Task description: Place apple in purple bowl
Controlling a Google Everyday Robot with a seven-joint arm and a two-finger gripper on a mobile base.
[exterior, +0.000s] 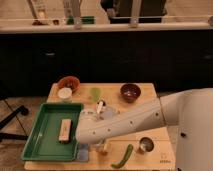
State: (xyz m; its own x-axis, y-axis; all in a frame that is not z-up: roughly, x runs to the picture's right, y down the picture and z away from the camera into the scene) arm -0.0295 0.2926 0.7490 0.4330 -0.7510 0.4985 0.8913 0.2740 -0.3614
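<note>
The apple (103, 148), small and pale yellow, sits on the wooden table (150, 131) near its front edge, partly hidden under my arm. My gripper (96, 145) hangs from the white arm's end right at the apple, just right of the green tray. The purple bowl (130, 92), dark maroon with a reddish-brown inside, stands at the back right of the table, well away from the gripper and with nothing visible in it.
A green tray (42, 142) holding a tan block (64, 129) fills the left. An orange-red bowl (68, 82) and a white cup (64, 93) stand back left. A green pepper (123, 157) and a metal cup (145, 145) lie front right.
</note>
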